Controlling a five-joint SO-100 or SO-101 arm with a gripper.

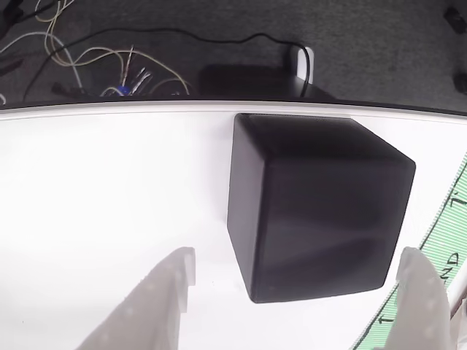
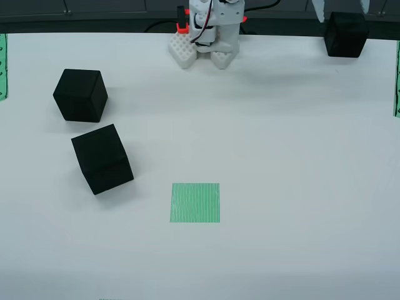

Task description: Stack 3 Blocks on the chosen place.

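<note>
A matte black block (image 1: pixel 317 208) sits close to the table's far edge, and in the overhead view it is the block (image 2: pixel 345 34) at the top right. My gripper (image 1: pixel 299 266) is open, its white fingers (image 1: pixel 157 306) standing either side of the block's near face and apart from it. From above, the gripper (image 2: pixel 342 7) hangs just beyond that block. Two more black blocks (image 2: pixel 80 94) (image 2: pixel 102 158) lie at the left, the nearer one turned at an angle. The chosen place (image 2: pixel 195 202), a green-striped square, is bare near the table's middle.
The arm's white base (image 2: pixel 206 37) stands at the top centre. Green-striped bands run along the left edge (image 2: pixel 2 65) and right edge (image 2: pixel 397 78), the latter also beside my right finger (image 1: pixel 438 270). Loose cables (image 1: pixel 109 65) lie on dark floor past the table edge.
</note>
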